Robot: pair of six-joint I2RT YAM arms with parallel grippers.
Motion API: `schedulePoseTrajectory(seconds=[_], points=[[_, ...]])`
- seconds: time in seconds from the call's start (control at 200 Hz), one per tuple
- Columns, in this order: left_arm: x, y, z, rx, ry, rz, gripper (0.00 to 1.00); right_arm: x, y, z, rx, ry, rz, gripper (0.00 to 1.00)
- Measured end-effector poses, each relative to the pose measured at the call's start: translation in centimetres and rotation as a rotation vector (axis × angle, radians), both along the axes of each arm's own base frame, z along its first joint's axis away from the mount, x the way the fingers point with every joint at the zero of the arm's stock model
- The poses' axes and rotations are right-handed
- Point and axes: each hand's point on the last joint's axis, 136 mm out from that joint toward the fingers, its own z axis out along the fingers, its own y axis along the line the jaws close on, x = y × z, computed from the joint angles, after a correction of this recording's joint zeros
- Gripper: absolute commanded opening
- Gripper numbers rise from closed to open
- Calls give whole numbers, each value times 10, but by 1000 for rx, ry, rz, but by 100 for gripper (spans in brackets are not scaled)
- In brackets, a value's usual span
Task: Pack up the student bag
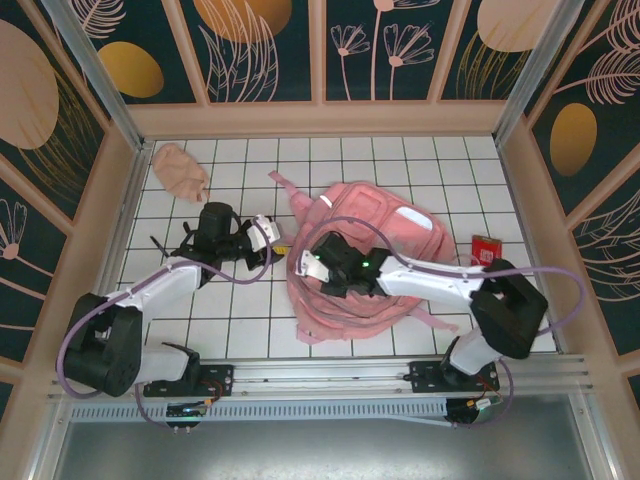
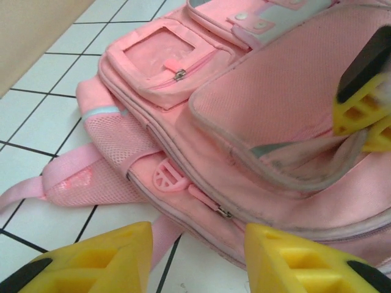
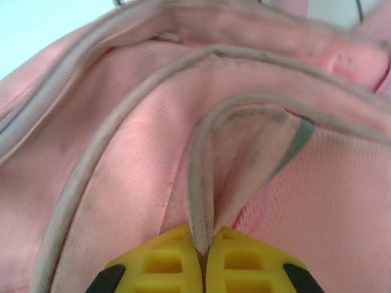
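The bag (image 1: 385, 225) lies flat on the tiled table (image 1: 240, 320), roughly mid-frame in the top view, a touch right of centre. Its long axis runs diagonally, upper right to lower left. I can't say which end is the top, because the right arm (image 1: 430, 282) lies across its middle. One strap (image 1: 285, 185) pokes out toward the upper left.

The right gripper (image 3: 201, 251) is pinched tight on a piped fabric edge of the bag, with the fold squeezed between its yellow fingers. From the top camera that spot sits at the bag's left edge and is too small to read.

The left wrist view adds some detail. There's a small zip pocket (image 2: 162, 61), a mesh side panel (image 2: 107, 149), and a gaping flap with a yellow finger cut off at the right edge.

The left gripper (image 2: 197, 238) is partway open with nothing between its fingers, just beside the bag's edge.

There's a peach pouch (image 1: 180, 170) at upper left, well apart. A red thing (image 1: 485, 248) sits just right of the bag, too small to identify.
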Motion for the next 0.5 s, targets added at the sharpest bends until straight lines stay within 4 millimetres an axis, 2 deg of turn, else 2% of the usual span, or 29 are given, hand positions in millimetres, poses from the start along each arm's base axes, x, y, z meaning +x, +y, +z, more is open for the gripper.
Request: schedulePoseTrajectory(seconds=[0.195, 0.5], points=[[-11, 3, 0, 20, 9, -30, 45, 2, -2, 48, 72, -166, 316, 0], [-34, 1, -20, 55, 75, -127, 45, 14, -12, 76, 92, -289, 518, 0]])
